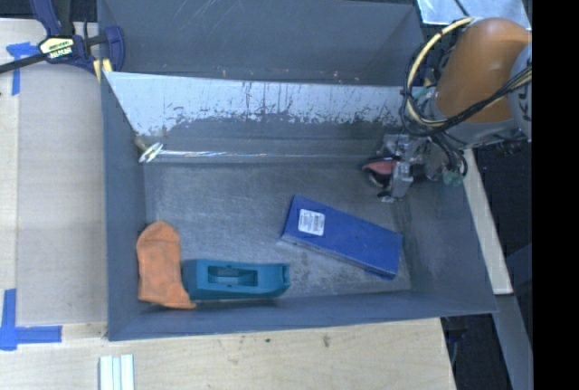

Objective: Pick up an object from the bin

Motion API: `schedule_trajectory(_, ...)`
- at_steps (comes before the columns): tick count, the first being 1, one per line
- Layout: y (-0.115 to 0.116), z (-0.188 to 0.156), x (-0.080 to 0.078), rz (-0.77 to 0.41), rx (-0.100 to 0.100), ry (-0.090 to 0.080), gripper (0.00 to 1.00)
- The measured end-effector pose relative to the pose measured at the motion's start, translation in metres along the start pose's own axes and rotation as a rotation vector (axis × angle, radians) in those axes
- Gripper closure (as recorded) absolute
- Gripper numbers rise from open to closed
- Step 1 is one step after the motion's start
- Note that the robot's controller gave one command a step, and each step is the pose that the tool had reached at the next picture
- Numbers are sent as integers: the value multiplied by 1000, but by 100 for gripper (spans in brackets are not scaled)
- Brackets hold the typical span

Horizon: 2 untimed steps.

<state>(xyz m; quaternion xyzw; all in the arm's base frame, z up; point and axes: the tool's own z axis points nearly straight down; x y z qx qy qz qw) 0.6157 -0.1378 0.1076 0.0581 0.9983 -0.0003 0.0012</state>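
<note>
How far the jaws stand apart cannot be told: the gripper (394,185) shows as a small dark and grey cluster against the bin's right wall, and its tip is too small to read. It hangs low over the right side of the grey metal bin (217,198), towards the far end of the floor, under the arm's orange cover (484,67) and a loop of cables (423,94).

A small pink-red thing (378,167) sits at the gripper's left side, touching it or just beside it. Whether it is held cannot be made out.

Nearest on the floor is a flat blue box (342,238) with a white label at its left end. It lies tilted, just nearer than the gripper and a little to its left, and apart from it.

Well apart, in the near left corner, a crumpled orange cloth (159,264) lies against the left wall. A teal-blue plastic tool (237,279), long and blocky, lies along the near wall with its left end touching the cloth.
</note>
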Motion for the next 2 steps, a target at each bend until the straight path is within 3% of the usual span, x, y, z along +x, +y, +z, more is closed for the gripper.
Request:
schedule_trajectory(1,0,0,0,0,0,0,100)
schedule_trajectory(2,14,-157,17,-23,0,-2,100)
